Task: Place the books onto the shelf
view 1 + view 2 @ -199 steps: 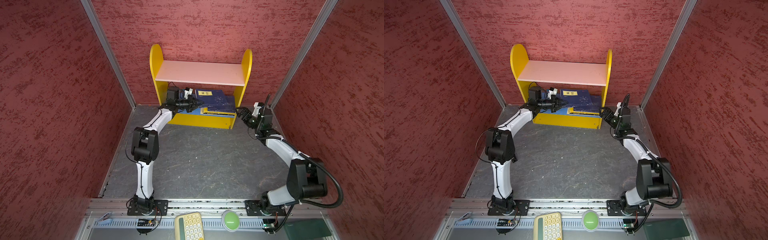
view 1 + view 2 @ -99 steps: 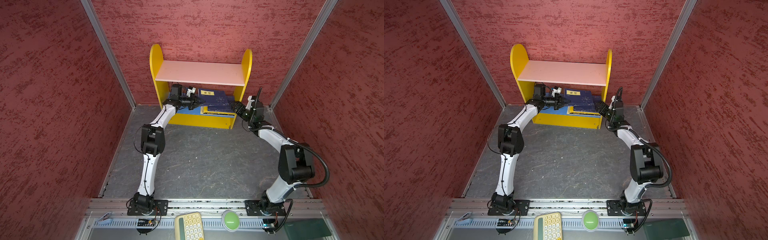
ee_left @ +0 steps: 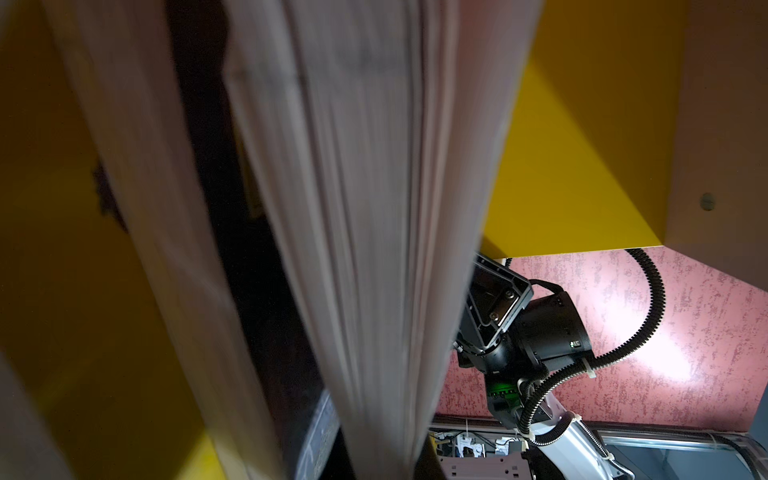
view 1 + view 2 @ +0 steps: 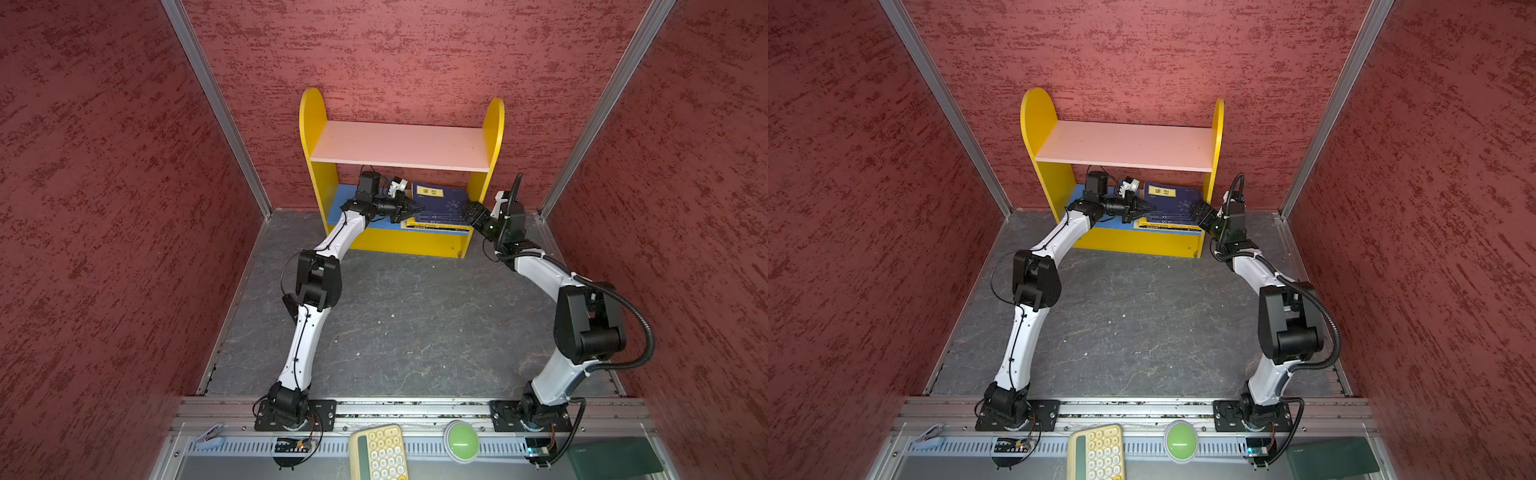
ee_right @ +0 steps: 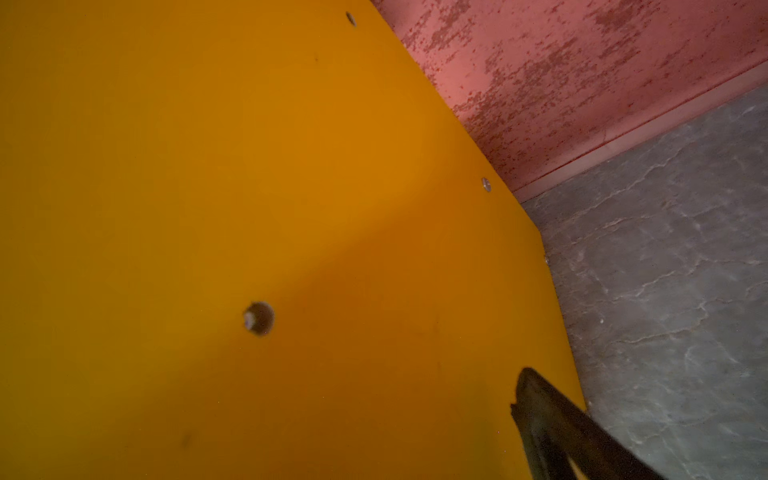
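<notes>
The shelf [image 4: 399, 145] stands against the back wall, its pink upper board bare. On its blue lower board the books [image 4: 442, 201] lie in a flat stack at the right, navy on top and a yellow one [image 4: 432, 225] beneath. My left gripper [image 4: 413, 206] reaches under the pink board and is shut on the top navy book's left edge. In the left wrist view, pale page edges [image 3: 374, 208] fill the middle. My right gripper [image 4: 472, 210] is open at the shelf's right front corner. One of its fingers [image 5: 552, 428] lies against the outer yellow side [image 5: 249, 166].
Red textured walls close in on three sides of the grey floor [image 4: 415, 324]. At the front, beyond the metal rail, lie a pale yellow keypad [image 4: 379, 455], a green button [image 4: 460, 444] and a dark green slab [image 4: 611, 457]. The right arm's cable [image 3: 648, 316] loops beside the shelf.
The right arm has edged forward at the shelf's right front corner. The left arm has stretched further under the pink board, towards the stack. Both gripper openings look unchanged.
</notes>
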Tool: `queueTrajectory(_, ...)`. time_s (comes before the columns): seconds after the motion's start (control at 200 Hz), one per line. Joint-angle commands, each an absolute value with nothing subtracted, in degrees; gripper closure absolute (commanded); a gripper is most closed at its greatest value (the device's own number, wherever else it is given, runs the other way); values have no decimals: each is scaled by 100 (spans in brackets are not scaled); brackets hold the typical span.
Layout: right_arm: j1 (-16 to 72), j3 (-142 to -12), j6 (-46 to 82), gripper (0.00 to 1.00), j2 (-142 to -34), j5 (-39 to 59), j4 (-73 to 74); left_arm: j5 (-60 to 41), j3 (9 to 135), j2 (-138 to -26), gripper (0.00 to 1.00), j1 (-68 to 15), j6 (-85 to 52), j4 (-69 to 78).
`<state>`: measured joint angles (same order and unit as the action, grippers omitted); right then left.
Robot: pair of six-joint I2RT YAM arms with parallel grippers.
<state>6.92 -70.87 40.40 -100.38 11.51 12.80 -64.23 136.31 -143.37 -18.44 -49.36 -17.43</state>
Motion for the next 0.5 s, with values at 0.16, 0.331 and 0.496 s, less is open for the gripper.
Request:
queueTrajectory(0.16,705,-7343,4051,1,-10196,976,1282,-6321,13869,-14447,94,-1975,-4800,-1824)
queueTrajectory(0.331,710,-7319,4203,1,-10373,923,1402,-6236,13979,-14523,94,-2030,-4701,-1992)
queueTrajectory(0.496,710,-7373,4332,1,-10602,923,1433,-6161,14059,-14517,94,-2048,-4427,-2383)
